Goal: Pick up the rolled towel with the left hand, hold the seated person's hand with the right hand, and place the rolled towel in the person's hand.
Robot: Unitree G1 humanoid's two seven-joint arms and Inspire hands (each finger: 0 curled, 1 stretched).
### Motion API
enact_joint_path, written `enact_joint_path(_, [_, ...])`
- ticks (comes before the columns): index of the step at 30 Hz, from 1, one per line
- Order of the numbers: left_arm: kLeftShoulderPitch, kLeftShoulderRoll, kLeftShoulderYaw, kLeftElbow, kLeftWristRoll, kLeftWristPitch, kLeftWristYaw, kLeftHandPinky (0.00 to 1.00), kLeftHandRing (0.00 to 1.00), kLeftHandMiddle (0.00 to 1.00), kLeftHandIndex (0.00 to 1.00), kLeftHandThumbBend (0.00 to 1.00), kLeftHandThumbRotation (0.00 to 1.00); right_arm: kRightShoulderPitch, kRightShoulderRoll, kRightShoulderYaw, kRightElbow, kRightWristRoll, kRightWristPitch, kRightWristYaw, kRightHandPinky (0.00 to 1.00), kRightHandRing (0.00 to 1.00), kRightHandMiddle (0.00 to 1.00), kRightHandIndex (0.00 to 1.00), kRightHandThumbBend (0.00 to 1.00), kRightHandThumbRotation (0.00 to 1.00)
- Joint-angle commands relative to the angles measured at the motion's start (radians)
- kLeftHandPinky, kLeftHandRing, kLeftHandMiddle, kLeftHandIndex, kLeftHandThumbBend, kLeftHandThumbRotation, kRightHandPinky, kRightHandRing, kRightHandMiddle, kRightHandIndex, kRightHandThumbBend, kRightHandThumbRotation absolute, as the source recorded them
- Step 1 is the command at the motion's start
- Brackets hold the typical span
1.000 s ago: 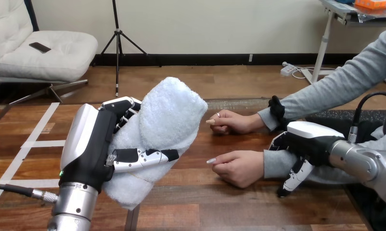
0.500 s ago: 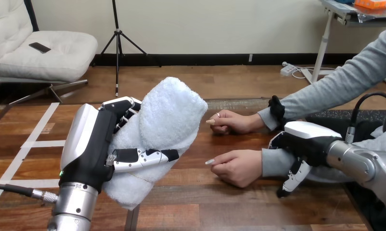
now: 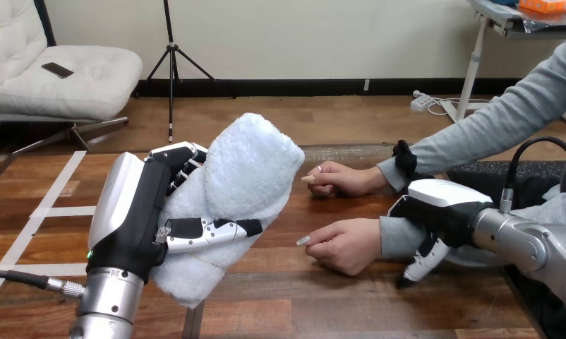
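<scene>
Clasping a fluffy white rolled terry towel (image 3: pixel 246 169), left hand (image 3: pixel 135 215) curled tight round it, towel slanting across its palm, right hand (image 3: pixel 442 207) over person's grey-sleeved wrist (image 3: pixel 395 236), grip indiscernible.

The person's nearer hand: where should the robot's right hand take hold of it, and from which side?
Probably the wrist, coming down from above at the view's right. The person's nearer hand lies loosely curled on the table, pointing toward the rolled towel, so the wrist is the open part, and the right hand is over that sleeve.
</scene>
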State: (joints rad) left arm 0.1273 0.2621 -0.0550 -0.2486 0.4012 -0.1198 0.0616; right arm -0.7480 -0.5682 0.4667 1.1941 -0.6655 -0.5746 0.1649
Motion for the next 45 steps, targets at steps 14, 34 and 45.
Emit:
enact_joint_path(14, [-0.036,-0.003,0.027,-0.036,-0.008,-0.011,0.008,0.28,0.34,0.41,0.43,0.62,0.00,-0.022,0.011,-0.015,0.007,0.028,-0.054,-0.031,0.37,0.40,0.45,0.46,0.58,0.45])
enact_joint_path(34, [-0.036,-0.004,0.024,-0.036,0.001,-0.011,0.013,0.28,0.34,0.41,0.43,0.62,0.00,-0.014,0.009,-0.029,0.010,0.051,-0.095,-0.099,0.29,0.33,0.38,0.37,0.48,0.55])
enact_joint_path(45, [-0.036,-0.006,0.025,-0.034,-0.004,-0.010,0.012,0.28,0.34,0.41,0.42,0.62,0.00,-0.010,0.012,-0.039,0.015,0.069,-0.111,-0.128,0.24,0.29,0.33,0.33,0.45,0.57])
